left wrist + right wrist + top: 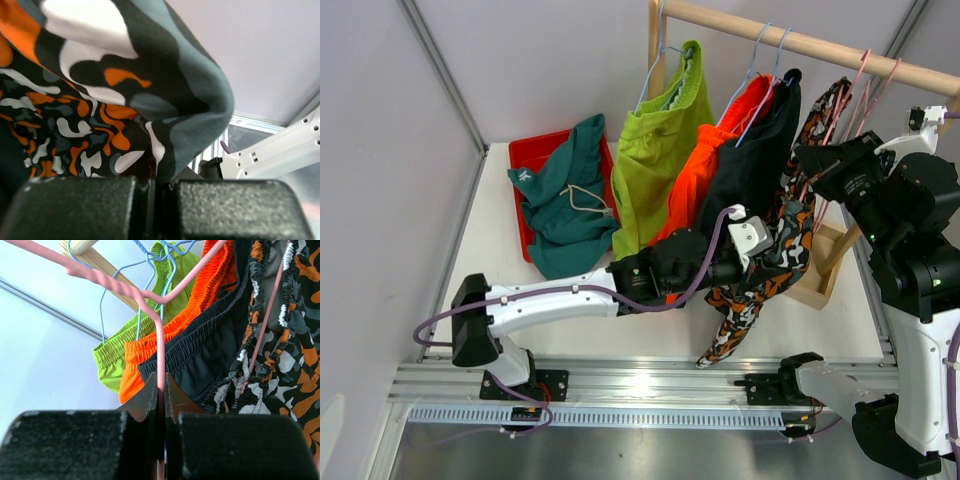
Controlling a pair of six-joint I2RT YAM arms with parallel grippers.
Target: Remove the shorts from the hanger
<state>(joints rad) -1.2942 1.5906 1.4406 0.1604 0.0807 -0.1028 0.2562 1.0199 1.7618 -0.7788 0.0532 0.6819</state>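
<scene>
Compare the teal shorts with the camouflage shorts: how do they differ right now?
The teal shorts lie in the red tray, off any hanger; the camouflage shorts hang on the pink hanger. The teal shorts are plain and untouched; the camouflage shorts are patterned and pinched by the left gripper, and the right gripper clamps that hanger. Both are soft fabric.

No txt readable anywhere, just a small white logo (523,175) on the teal shorts (565,215), far left, too small to read.
</scene>
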